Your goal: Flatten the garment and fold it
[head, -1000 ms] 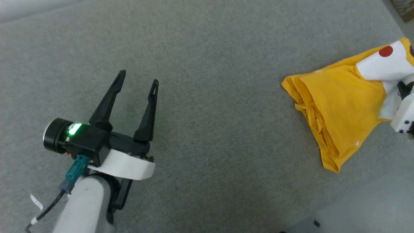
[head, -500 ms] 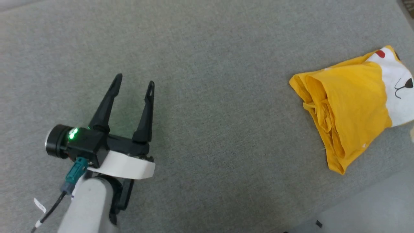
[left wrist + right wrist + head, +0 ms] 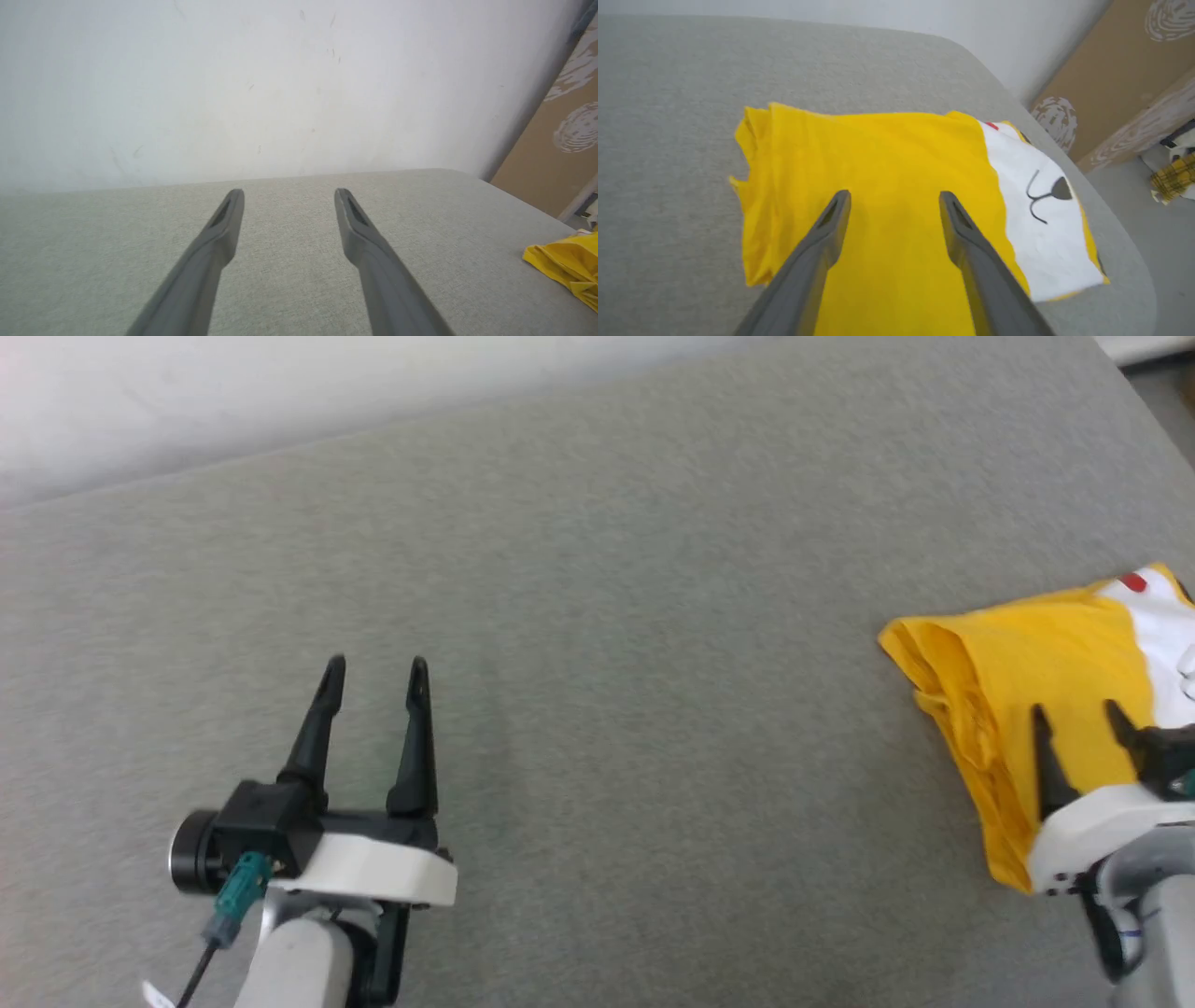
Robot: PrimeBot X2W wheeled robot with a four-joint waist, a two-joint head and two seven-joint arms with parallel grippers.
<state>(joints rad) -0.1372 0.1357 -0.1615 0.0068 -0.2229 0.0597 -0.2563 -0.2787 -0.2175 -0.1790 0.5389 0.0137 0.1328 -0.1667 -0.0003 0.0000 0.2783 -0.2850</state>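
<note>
Head view, grey fabric surface [image 3: 653,616], white wall [image 3: 187,401], yellow garment [image 3: 1018,653]

You see the garment [image 3: 896,168] as soft, matt yellow cloth, creased along its edge. The grey surface [image 3: 653,616] looks like matt, finely woven fabric. The left gripper [image 3: 375,665] looks like matt dark plastic with a smooth white collar.
</note>
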